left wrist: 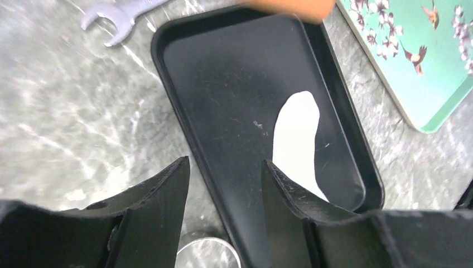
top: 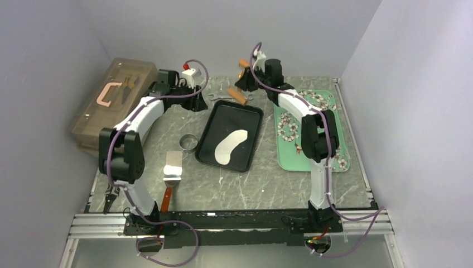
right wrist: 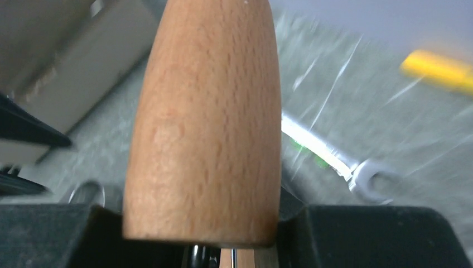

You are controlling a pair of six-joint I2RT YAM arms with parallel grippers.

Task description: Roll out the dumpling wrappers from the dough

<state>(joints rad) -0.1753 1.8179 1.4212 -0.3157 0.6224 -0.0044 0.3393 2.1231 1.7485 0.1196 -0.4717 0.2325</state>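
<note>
I'm watching the left gripper (left wrist: 224, 167) hovering, jaws standing apart and gripping nothing. The dough (left wrist: 295, 139), a flattened white sheet, is lying in the black tray (left wrist: 223, 72) just ahead of those jaws. The right gripper (top: 245, 81) is clamping the wooden rolling pin (right wrist: 206, 123), which is jutting out past its jaws.

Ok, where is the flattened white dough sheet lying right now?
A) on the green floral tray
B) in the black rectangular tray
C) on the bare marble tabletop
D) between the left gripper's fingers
B: the flattened white dough sheet lies on the floor of the black rectangular tray, inside its rim.
</note>
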